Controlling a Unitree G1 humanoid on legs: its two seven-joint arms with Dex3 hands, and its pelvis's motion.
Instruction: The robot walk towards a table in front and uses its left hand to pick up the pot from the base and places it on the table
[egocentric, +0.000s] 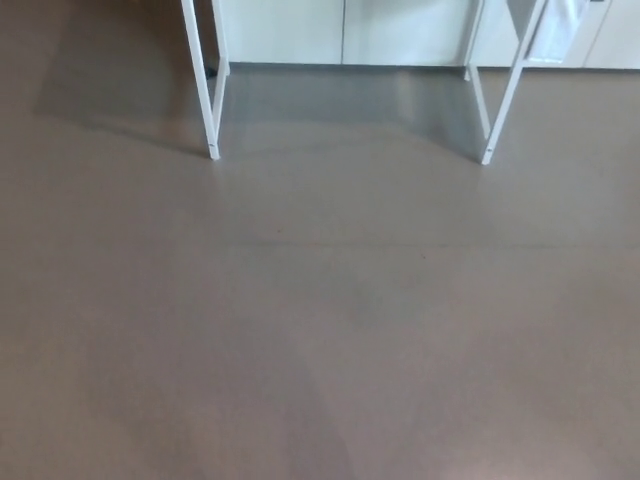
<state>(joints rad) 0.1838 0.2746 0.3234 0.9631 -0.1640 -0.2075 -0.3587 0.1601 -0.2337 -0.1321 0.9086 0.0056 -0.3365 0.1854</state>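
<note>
Only the lower part of the table shows, at the top of the head view: a white left leg (204, 85) and a white right leg (503, 100) standing on the grey floor (320, 320). The table top, the pot and its base are out of the picture. Neither of my hands shows.
White cabinet fronts (340, 30) run along the wall behind the table legs. A white cloth or sheet (553, 30) hangs by the right leg. The table's shadow lies on the floor between and left of the legs.
</note>
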